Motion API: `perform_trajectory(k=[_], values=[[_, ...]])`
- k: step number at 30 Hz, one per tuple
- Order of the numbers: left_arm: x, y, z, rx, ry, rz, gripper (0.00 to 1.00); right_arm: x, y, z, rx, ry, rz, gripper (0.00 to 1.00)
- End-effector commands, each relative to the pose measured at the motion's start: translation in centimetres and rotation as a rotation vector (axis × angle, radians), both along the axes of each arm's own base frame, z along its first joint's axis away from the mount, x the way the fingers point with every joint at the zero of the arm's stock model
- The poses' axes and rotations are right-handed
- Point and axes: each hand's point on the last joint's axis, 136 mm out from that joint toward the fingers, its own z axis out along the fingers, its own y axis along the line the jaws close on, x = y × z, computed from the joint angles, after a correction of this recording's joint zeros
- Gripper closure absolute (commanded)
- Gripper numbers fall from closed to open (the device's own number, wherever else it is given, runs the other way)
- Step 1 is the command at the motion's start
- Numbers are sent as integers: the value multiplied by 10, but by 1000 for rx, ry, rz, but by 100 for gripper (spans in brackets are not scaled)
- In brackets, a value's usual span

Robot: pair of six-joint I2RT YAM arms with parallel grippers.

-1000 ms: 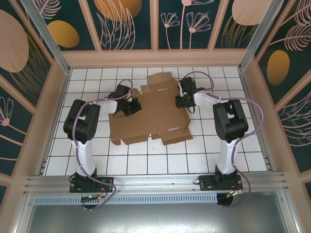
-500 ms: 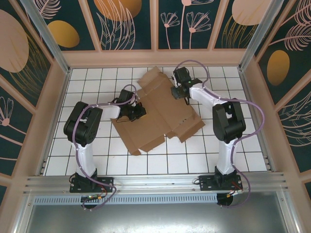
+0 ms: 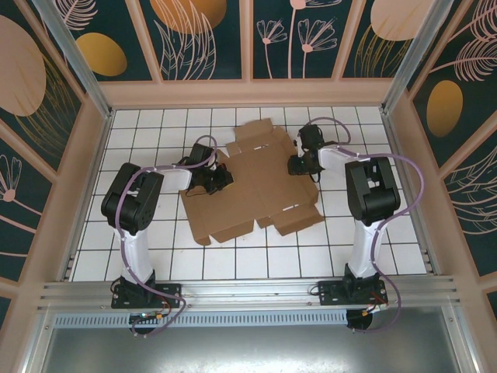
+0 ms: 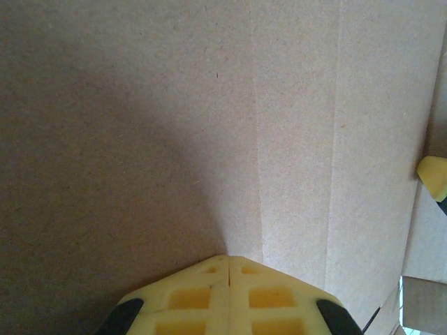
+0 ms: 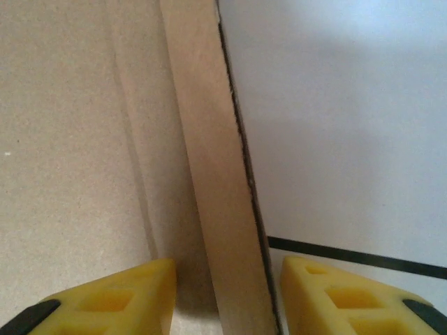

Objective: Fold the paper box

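Observation:
The paper box [image 3: 256,186] is a flat brown die-cut cardboard sheet lying on the white tiled table, slightly skewed. My left gripper [image 3: 220,177] is shut and rests tip-down on the sheet's left part; in the left wrist view its closed yellow jaws [image 4: 229,258] touch bare cardboard [image 4: 209,105] with nothing between them. My right gripper [image 3: 297,165] is at the sheet's right edge. In the right wrist view it [image 5: 227,265] is open, its jaws straddling a raised edge flap [image 5: 213,174] with a gap on each side.
White tiles [image 3: 373,233] lie free to the right, left and front of the sheet. Patterned walls enclose the table on three sides. An aluminium rail [image 3: 248,291] with both arm bases runs along the near edge. A tip of the right gripper's finger [image 4: 433,174] shows in the left wrist view.
The sheet swung round under both grippers, then turned partway back. My right gripper moved a little at the right edge and opened. The left gripper stayed shut on the sheet.

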Motion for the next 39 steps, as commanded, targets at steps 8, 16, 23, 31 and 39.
perform_trajectory(k=[8, 16, 23, 31, 39], values=[[-11, 31, -32, 125, 83, 83, 100, -32, -17, 5, 63, -1, -76, 47], [-8, 31, -30, 131, 76, 80, 100, -41, -13, 43, 328, -69, -136, 41], [-8, 32, -30, 137, 75, 80, 100, -56, -7, 45, 416, -35, -153, 47], [-8, 31, -29, 129, 74, 80, 100, -59, -18, 35, 286, -38, -168, 69], [-7, 29, -25, 117, 65, 72, 100, -56, -7, 10, 130, -7, -79, 81]])
